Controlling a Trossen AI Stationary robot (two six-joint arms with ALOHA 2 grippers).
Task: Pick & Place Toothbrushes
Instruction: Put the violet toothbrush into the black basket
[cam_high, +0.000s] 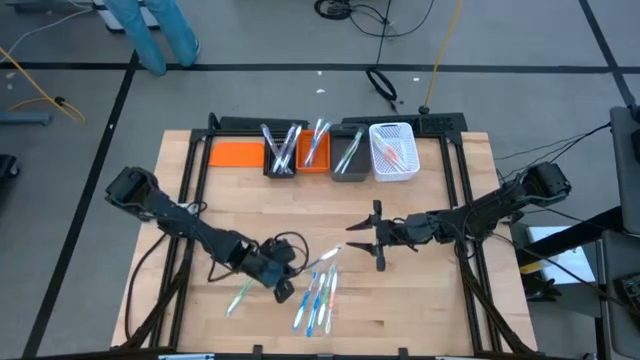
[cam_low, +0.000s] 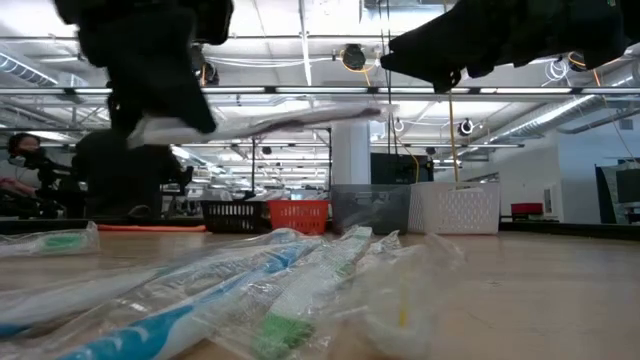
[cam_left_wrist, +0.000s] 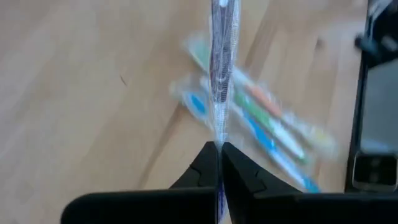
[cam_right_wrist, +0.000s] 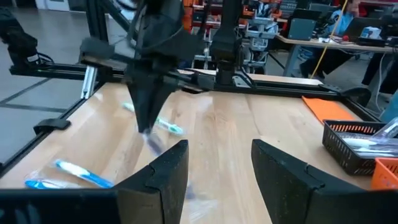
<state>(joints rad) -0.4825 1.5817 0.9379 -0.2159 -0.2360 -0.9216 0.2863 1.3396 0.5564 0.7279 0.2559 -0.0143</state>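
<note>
Left gripper (cam_high: 285, 272), low over the near-middle of the wooden desk (cam_high: 430, 300), has its jaws pinched tight on 1 wrapped toothbrush (cam_left_wrist: 221, 74); the crinkly clear wrapper runs straight out from between the jaws, long axis in line with them, and in the low view it hangs clear of the boards, roughly level. The loose toothbrushes (cam_high: 315, 295) lie directly beside and beneath that gripper: slim blue, green and white sticks in shiny film, fanned out and overlapping, with 1 green one (cam_high: 239, 297) lying apart on the left arm's side. Right gripper (cam_high: 378, 236) hovers mid-desk with jaws parted and nothing between them, its dark wedge-shaped fingers (cam_right_wrist: 163, 177) pointing toward the left arm and the pile. The bins stand in a row at the far edge: a dark mesh bin (cam_high: 280, 168), an orange bin (cam_high: 320, 162), a grey bin (cam_high: 346, 172) and a white lattice basket (cam_high: 412, 170), each already holding brushes, beside a flat orange sheet (cam_high: 235, 153). Judgement: the held brush is to be handed over to the right gripper, above the desk; the slick film may let it slip or swing.
</note>
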